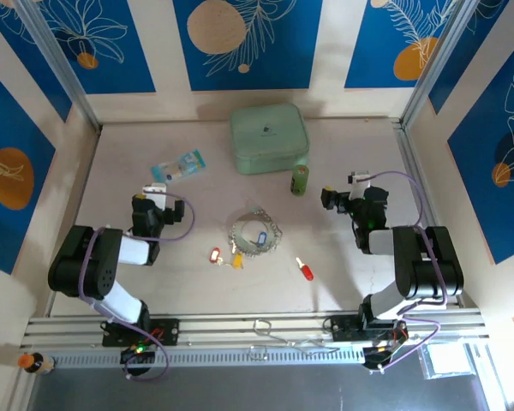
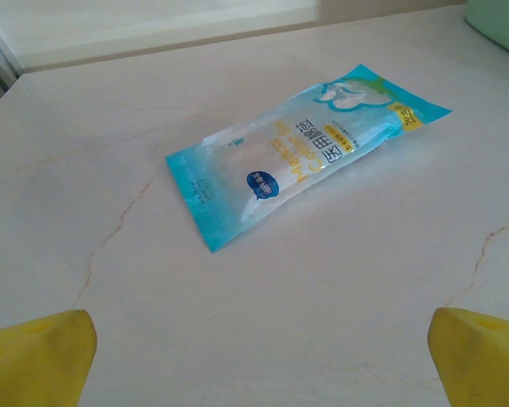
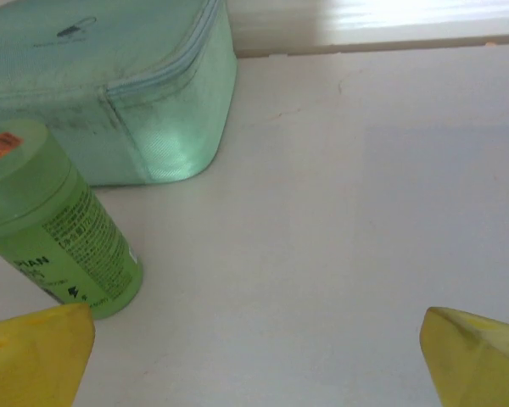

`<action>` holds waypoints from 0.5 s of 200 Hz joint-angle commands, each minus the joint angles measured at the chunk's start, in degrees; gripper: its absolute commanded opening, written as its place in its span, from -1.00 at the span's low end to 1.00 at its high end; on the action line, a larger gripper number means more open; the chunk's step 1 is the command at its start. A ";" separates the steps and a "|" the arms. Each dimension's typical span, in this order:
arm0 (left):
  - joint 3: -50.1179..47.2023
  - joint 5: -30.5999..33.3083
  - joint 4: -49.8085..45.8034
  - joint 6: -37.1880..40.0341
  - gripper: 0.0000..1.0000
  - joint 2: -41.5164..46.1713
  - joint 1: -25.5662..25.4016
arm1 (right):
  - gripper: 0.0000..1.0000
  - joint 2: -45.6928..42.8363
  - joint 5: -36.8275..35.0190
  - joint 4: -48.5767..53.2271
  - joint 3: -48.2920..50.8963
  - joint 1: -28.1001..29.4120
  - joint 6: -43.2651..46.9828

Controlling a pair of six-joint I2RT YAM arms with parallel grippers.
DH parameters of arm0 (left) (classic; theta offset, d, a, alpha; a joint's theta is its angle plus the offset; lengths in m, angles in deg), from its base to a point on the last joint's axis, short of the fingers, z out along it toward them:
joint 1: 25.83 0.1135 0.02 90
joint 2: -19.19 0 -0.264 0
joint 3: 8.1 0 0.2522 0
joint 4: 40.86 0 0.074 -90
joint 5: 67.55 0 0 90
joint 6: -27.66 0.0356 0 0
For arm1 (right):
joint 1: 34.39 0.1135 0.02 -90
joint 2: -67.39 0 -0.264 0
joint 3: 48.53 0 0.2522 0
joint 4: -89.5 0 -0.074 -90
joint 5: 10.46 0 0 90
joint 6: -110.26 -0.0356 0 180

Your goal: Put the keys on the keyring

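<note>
The keyring (image 1: 255, 229), a silvery beaded ring, lies flat mid-table with a blue-headed key (image 1: 259, 239) inside its loop. A red key (image 1: 215, 255) and a yellow key (image 1: 236, 259) lie just left and near of it, and another red key (image 1: 305, 270) lies to its right. My left gripper (image 1: 154, 192) hovers left of the ring, open and empty, its yellow fingertips (image 2: 38, 356) wide apart over bare table. Over at the right, my right gripper (image 1: 343, 188) is also open and empty, with its fingertips (image 3: 479, 356) spread just right of the green bottle.
A blue-and-clear plastic packet (image 2: 301, 153) lies just ahead of the left gripper (image 2: 259, 365). A mint-green case (image 3: 110, 85) sits at the back centre, with a green bottle (image 3: 55, 229) upright beside it, ahead-left of the right gripper (image 3: 254, 365). Walls close in the table (image 1: 368, 282).
</note>
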 commanded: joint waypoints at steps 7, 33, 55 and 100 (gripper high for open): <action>0.80 -1.19 0.13 -0.11 0.99 1.07 0.70 | 0.98 0.01 -0.97 1.35 -0.44 0.03 -0.67; 0.71 -1.19 0.23 -0.10 0.99 1.09 0.66 | 0.98 -0.05 -0.88 1.33 -0.47 -0.06 -0.76; 0.79 -1.24 0.10 -0.20 0.99 1.10 0.66 | 0.98 -0.05 -0.88 1.34 -0.49 -0.12 -0.74; 1.21 -3.01 -0.82 -0.62 0.99 1.09 1.45 | 0.98 0.03 -0.57 1.65 -0.66 -0.23 -0.79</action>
